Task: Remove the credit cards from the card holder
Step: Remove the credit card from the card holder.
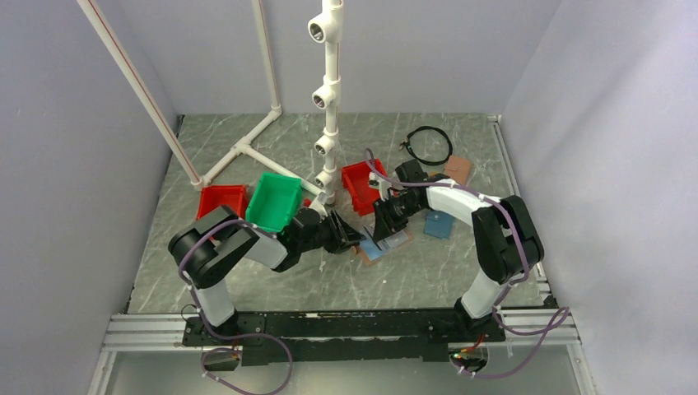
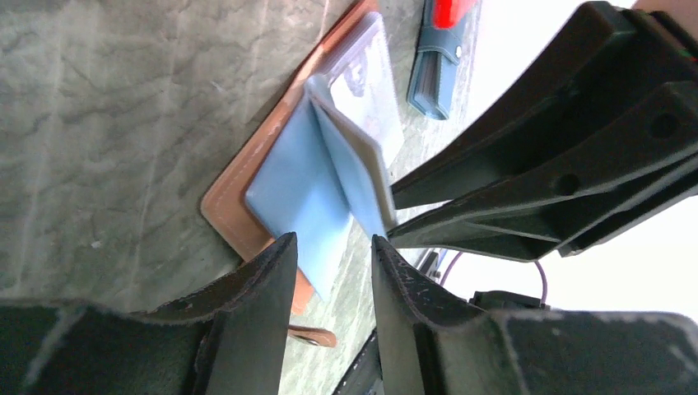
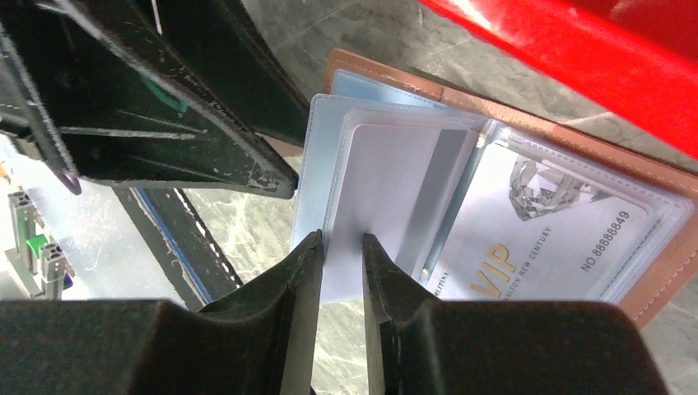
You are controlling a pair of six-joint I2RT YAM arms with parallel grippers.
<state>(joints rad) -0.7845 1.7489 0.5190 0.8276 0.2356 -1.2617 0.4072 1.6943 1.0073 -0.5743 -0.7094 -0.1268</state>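
- Card holder lies open flat on table, centre of overhead view, between both arms.
- Left gripper unclenched, grasping nothing. Tips sit low at holder's near edge, probably to steady it.
- Right gripper has narrow jaws either side of lifted clear sleeve. Real pinch: cannot tell.
- Grey-white card sits in its pocket, right of frame. No card out yet.

The card holder lies on the table. Positions from the holder:
- left gripper at 9 o'clock
- right gripper at 12
- bin at 11
- second bin and third bin at 10
- wallet at 2
- cable loop at 1

A card sits in the holder's sleeve.
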